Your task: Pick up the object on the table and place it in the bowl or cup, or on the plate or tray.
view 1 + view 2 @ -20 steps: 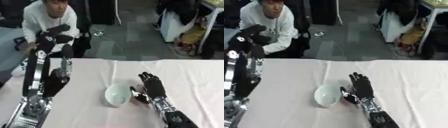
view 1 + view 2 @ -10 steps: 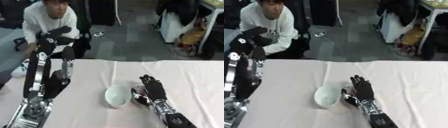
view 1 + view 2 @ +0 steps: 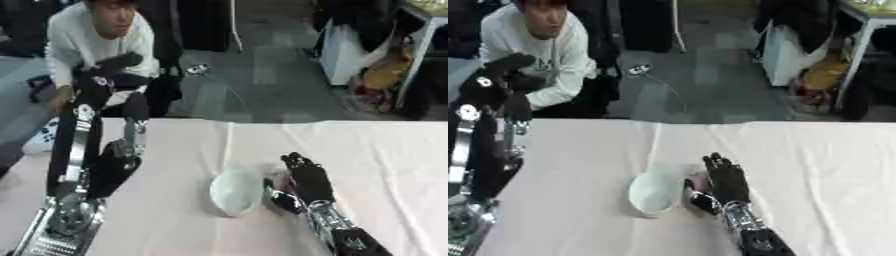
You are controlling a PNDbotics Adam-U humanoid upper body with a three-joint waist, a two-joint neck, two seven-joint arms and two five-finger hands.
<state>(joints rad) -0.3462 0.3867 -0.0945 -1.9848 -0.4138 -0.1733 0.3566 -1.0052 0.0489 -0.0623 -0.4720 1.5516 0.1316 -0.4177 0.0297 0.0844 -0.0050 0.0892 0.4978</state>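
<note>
A pale round bowl (image 3: pixel 234 192) lies on the pinkish tablecloth near the front middle. My right hand (image 3: pixel 304 179) stands just right of it, fingers curling downward and pointing away from me, thumb side close to the bowl's rim. A small pale pinkish thing (image 3: pixel 277 176) shows between the thumb and the fingers; I cannot make out its shape or whether the hand holds it. My left arm rises steeply at the left, and its hand (image 3: pixel 108 70) hangs high above the table's far left edge, blurred.
The table's far edge (image 3: pixel 289 122) runs across the middle of the view. A person in a white top (image 3: pixel 540 55) crouches on the floor beyond the far left corner. My left arm's silver base (image 3: pixel 66 222) fills the near left.
My right hand has hardly moved, staying beside the bowl. The bowl and the raised left arm have hardly moved.
</note>
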